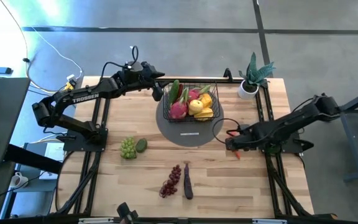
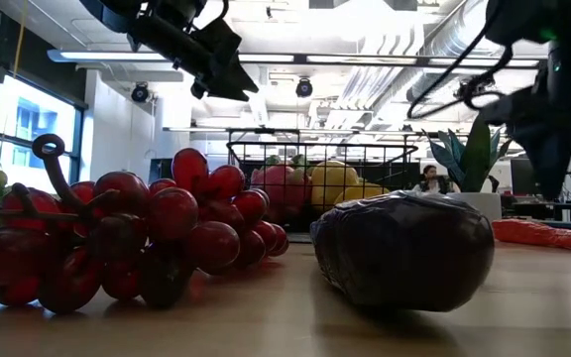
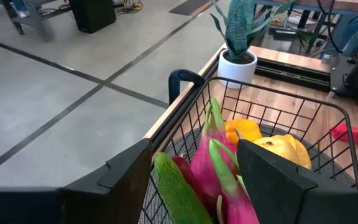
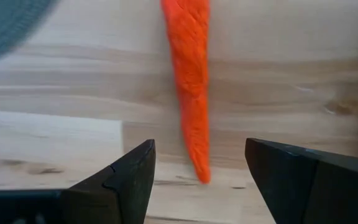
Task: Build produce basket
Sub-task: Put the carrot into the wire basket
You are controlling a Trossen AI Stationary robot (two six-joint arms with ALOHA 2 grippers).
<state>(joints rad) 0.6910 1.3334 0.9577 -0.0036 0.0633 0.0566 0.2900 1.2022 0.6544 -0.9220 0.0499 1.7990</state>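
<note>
The black wire basket (image 1: 191, 102) stands on a round grey disc (image 1: 188, 129) at the far middle of the table. It holds a cucumber (image 3: 176, 186), pink dragon fruits (image 3: 219, 171) and yellow fruits (image 3: 284, 149). My left gripper (image 1: 162, 87) hovers open and empty over the basket's far left corner; it also shows in its wrist view (image 3: 194, 168). My right gripper (image 1: 230, 144) is open and low over a red chili (image 4: 191, 87) that lies flat on the table. The chili's pointed tip lies between the fingers, and they do not touch it.
Green grapes (image 1: 128, 148) and a small green fruit (image 1: 141, 145) lie left of the disc. Red grapes (image 1: 171, 180) and a purple eggplant (image 1: 188, 180) lie near the front edge. A potted plant (image 1: 253, 78) stands at the far right corner.
</note>
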